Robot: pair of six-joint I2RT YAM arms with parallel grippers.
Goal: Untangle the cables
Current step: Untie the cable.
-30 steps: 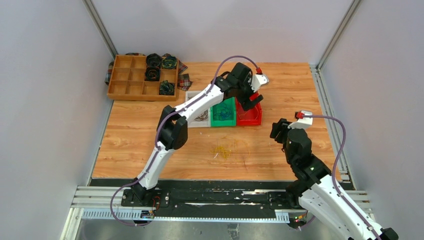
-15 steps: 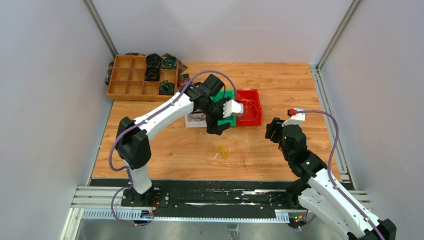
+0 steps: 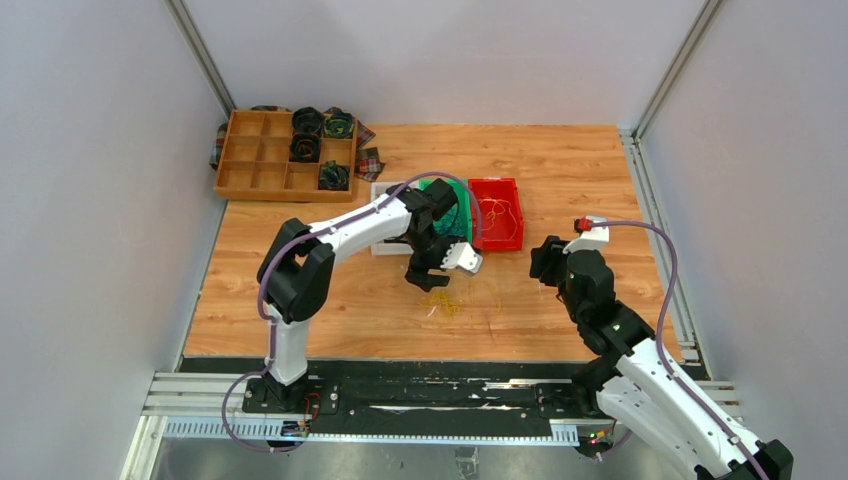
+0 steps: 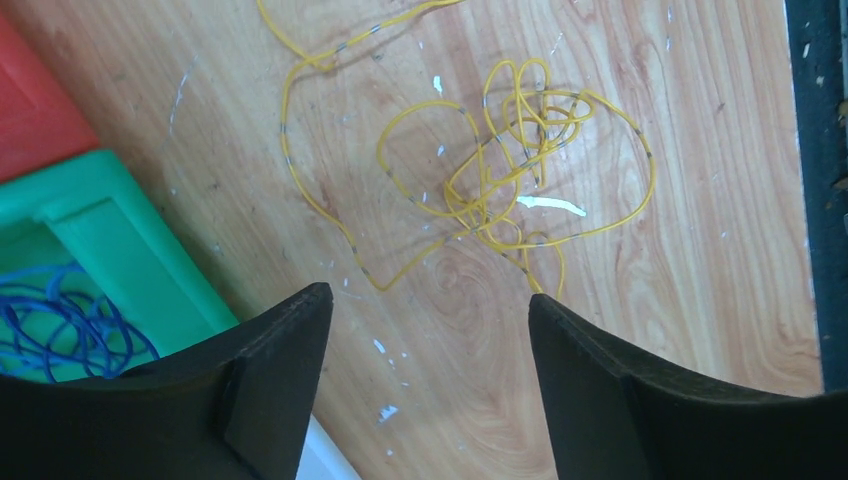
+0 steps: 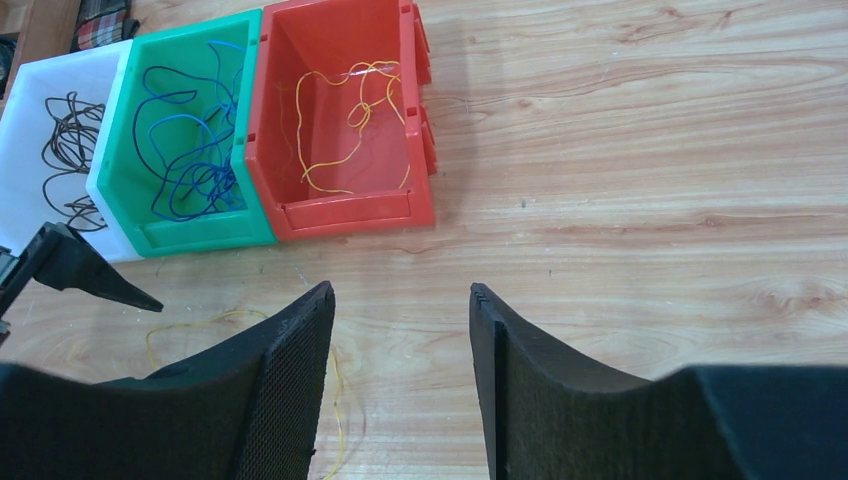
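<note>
A tangle of yellow cables [image 3: 446, 300] lies loose on the wooden table, and it also shows in the left wrist view [image 4: 510, 150]. My left gripper [image 3: 428, 277] [image 4: 430, 300] is open and empty, low over the table just short of the tangle. My right gripper [image 3: 546, 260] [image 5: 400, 290] is open and empty to the right of it. A red bin [image 5: 345, 215] holds yellow cables [image 5: 350, 110]. A green bin [image 5: 200, 235] holds blue cables [image 5: 190, 150]. A white bin [image 5: 30, 110] holds dark cables [image 5: 65, 150].
The three bins stand side by side behind the tangle; the red bin [image 3: 497, 215] is the rightmost. A wooden compartment tray [image 3: 262, 155] with dark fabric coils [image 3: 308, 122] sits at the back left. A black rail [image 3: 420, 385] runs along the near edge.
My left arm has swung from above the red bin, over the green bin, down towards the near side, to just short of the yellow tangle. My right arm moved slightly left, then held.
</note>
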